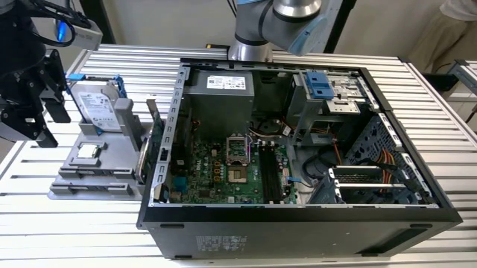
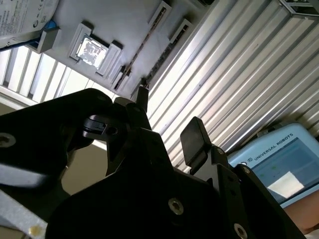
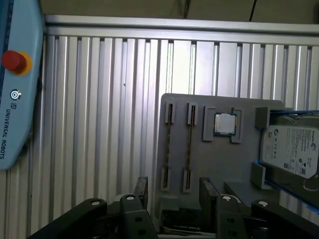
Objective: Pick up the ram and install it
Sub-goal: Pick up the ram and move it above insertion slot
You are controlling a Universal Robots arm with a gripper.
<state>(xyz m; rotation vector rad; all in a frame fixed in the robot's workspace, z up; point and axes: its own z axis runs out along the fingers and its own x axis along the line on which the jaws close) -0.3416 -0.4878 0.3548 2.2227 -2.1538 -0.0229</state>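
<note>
Grey moulded holder (image 3: 224,159) on a ribbed aluminium table (image 3: 99,124), carrying a square silver processor (image 3: 225,123), a flat silver hard drive (image 3: 291,149) and the ram sticks (image 3: 190,149). These are two long, thin boards standing on edge in parallel slots, seen edge-on as narrow lines. Black gripper (image 3: 174,184), fingers spread and holding nothing, hangs above the table, apart from the ram sticks. Black open computer case (image 1: 298,223) lies just beside the holder.

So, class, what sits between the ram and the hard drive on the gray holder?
The square silver CPU chip sits between the ram and the hard drive, seen in the first wrist view.
</note>
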